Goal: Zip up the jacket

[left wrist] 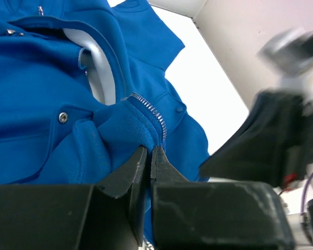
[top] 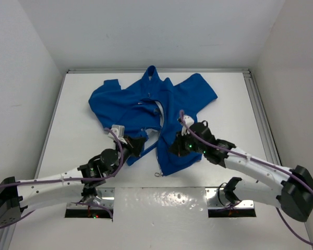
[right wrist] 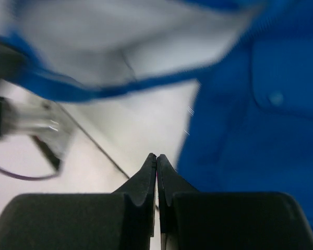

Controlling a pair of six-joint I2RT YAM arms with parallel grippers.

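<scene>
**Inspector:** Where is the jacket (top: 146, 112), and what is it made of?

**Assessor:** It lies face up on the white table (top: 78, 135), from the centre toward 12 o'clock, collar at the far end. It is bright royal-blue woven fabric with a ribbed hem, short sleeves spread toward 10 and 2 o'clock, and patch pockets. The front is open, and the pale lining (left wrist: 101, 73) shows between the two halves.

**Inspector:** Any writing or labels?

**Assessor:** None I can read. A small pale mark sits near the collar opening, too small to make out. A round metal snap stud (left wrist: 63, 117) is fixed on one pocket.

**Inspector:** What about the left gripper (top: 136, 145)?

**Assessor:** It is at the jacket's 7 o'clock corner. In its wrist view the black fingers are pinched nearly together on a bunched fold of the hem, just below the pale zipper teeth (left wrist: 148, 107).

**Inspector:** And the right gripper (top: 178, 146)?

**Assessor:** It is over the other front panel, toward 5 o'clock. Its wrist view is blurred, but the two tips meet with nothing visible between them. White tabletop lies beyond the tips, and blue cloth runs just beside them at 3 o'clock.

**Inspector:** What of the surface and the room?

**Assessor:** The tabletop is matte white with a metal rail (top: 260, 120) along its edge. Plain white walls (top: 21, 62) close three sides. A glossy strip runs along the near edge, between the two arm bases.
</scene>
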